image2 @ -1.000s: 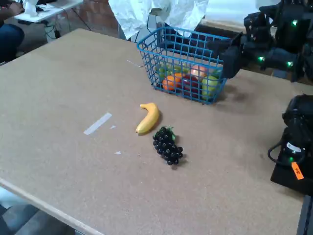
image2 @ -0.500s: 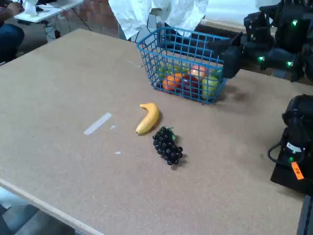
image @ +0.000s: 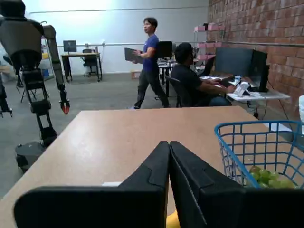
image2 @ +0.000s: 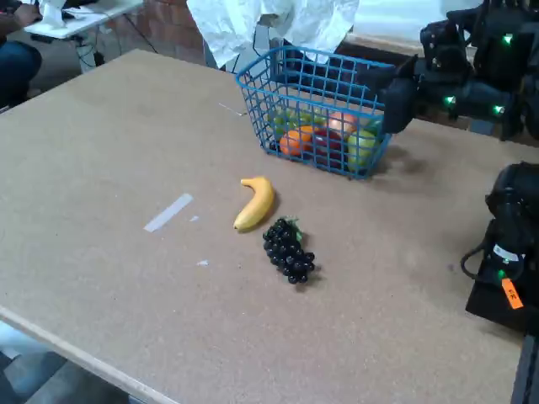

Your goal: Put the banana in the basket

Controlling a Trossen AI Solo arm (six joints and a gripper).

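The yellow banana point(image2: 255, 204) lies on the brown table in the fixed view, in front of the blue wire basket point(image2: 261, 63). My black gripper point(image2: 375, 82) hovers at the basket's right end, well away from the banana. In the wrist view its fingers point(image: 169, 149) are pressed together with nothing between them. A sliver of the banana point(image: 173, 221) shows at the bottom edge, and the basket point(image: 223, 137) sits to the right with green fruit inside.
A dark grape bunch point(image2: 289, 250) lies just right of the banana. Round fruits point(image2: 324, 139) fill the basket. A tape strip point(image2: 168, 212) is stuck to the table on the left. A black device point(image2: 509, 252) stands at the right edge. People point(image: 190, 78) are beyond the table.
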